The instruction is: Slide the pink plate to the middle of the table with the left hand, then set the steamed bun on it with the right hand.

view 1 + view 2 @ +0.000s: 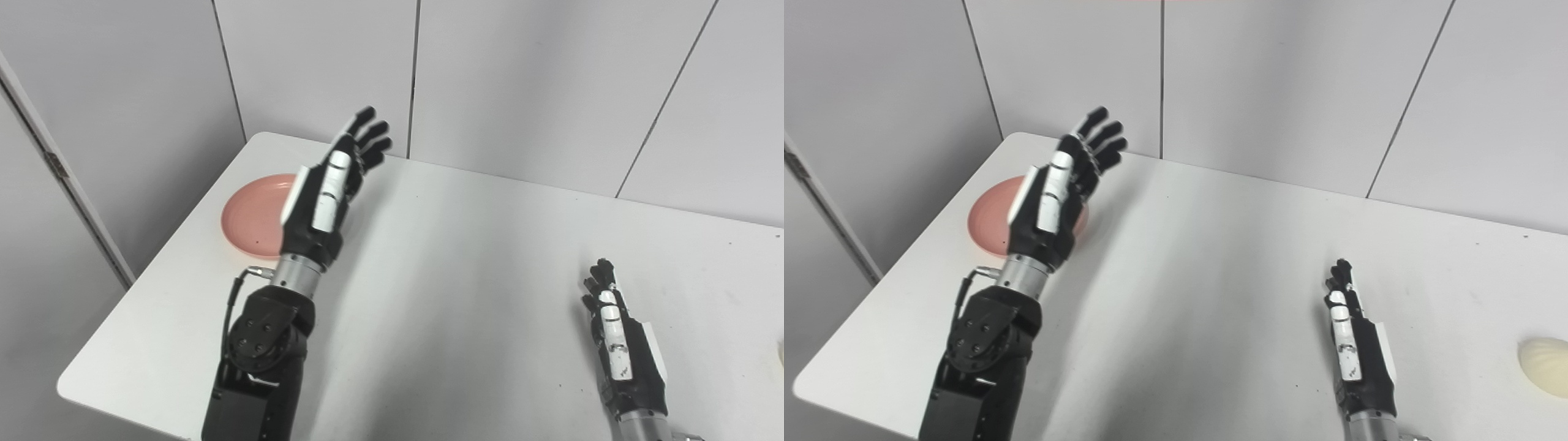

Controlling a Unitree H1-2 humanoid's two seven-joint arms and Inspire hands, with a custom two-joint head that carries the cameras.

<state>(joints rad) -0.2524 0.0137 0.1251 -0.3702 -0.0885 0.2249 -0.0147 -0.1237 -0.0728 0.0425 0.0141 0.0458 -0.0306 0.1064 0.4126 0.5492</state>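
The pink plate (254, 214) lies flat on the white table (465, 275) near its far left corner. My left hand (334, 184) is raised above the plate's right side, open, fingers stretched out toward the wall, and it hides part of the plate. The cream steamed bun (1545, 366) lies at the pictures' right edge, cut off by the frame in both eye views. My right hand (1356, 343) is low near the table's front right, to the left of the bun and apart from it, fingers extended, holding nothing.
Grey wall panels (520, 79) stand right behind the table's far edge. The table's left edge (153, 269) runs close beside the plate. Bare tabletop lies between the two hands.
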